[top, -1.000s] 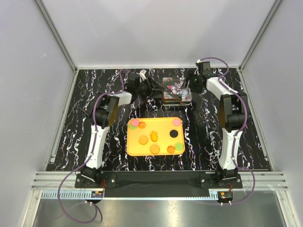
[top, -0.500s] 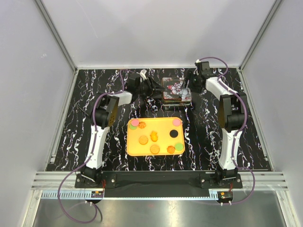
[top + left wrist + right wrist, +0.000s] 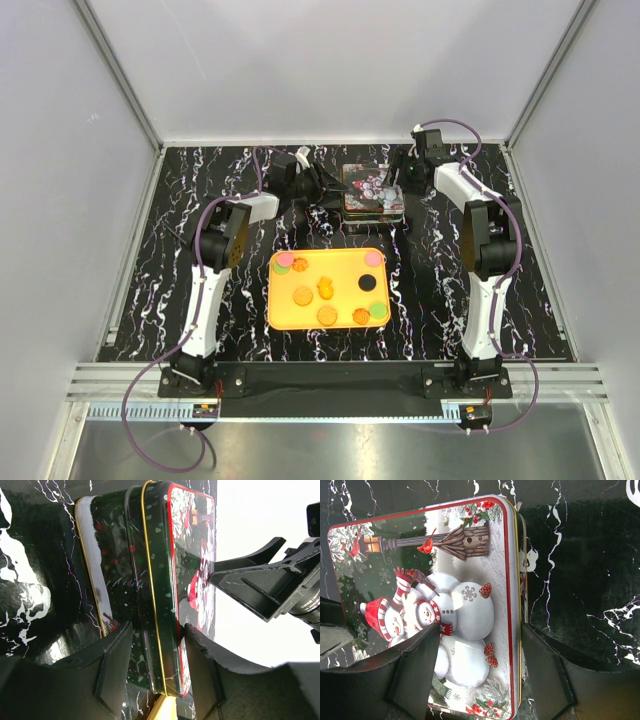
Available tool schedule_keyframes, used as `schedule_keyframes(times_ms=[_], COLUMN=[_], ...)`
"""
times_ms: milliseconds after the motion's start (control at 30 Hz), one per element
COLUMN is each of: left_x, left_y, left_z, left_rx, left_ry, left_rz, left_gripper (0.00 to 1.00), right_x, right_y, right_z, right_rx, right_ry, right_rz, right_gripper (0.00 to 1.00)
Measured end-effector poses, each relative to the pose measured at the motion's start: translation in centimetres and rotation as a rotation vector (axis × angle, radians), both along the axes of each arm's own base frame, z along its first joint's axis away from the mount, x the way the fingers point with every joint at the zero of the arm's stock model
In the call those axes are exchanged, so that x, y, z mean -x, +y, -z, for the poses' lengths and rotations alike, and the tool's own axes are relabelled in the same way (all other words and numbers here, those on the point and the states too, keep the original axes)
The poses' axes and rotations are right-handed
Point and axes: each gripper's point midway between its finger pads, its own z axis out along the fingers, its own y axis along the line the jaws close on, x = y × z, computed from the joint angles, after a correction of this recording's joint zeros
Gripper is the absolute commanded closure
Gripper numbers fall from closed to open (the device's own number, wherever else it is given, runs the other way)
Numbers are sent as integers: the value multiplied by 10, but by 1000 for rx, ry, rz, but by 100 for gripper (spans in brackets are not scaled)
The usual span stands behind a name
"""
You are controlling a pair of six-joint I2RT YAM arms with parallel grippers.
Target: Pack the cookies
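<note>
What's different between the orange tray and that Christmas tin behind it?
The orange tray is open and shallow, with the cookies lying loose on it; the tin is closed. The tray is plain orange, while the tin bears a snowman picture. In the top view the tray looks bigger than the tin, and the tin lies farther back. Both are rounded rectangles resting on the black marbled table.

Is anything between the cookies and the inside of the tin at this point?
Yes. The snowman lid sits on the tin, closing it. The cookies lie on the orange tray, nearer the arm bases. The left gripper and right gripper, both open, are at the tin's left and right sides.
</note>
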Motion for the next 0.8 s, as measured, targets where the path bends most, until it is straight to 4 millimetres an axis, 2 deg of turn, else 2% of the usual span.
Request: schedule_keyframes(times_ms=[300, 800], left_x=[4, 7], left_y=[-1, -1], left_z=[0, 0], left_rx=[-20, -44], left_ry=[0, 6], left_rz=[12, 15], left_gripper=[49, 54], right_x=[1, 8], right_y=[1, 1], right_z=[-2, -1], right_rx=[2, 2], right_ry=[-4, 0], right_rz=[-5, -10], right_gripper=[27, 24])
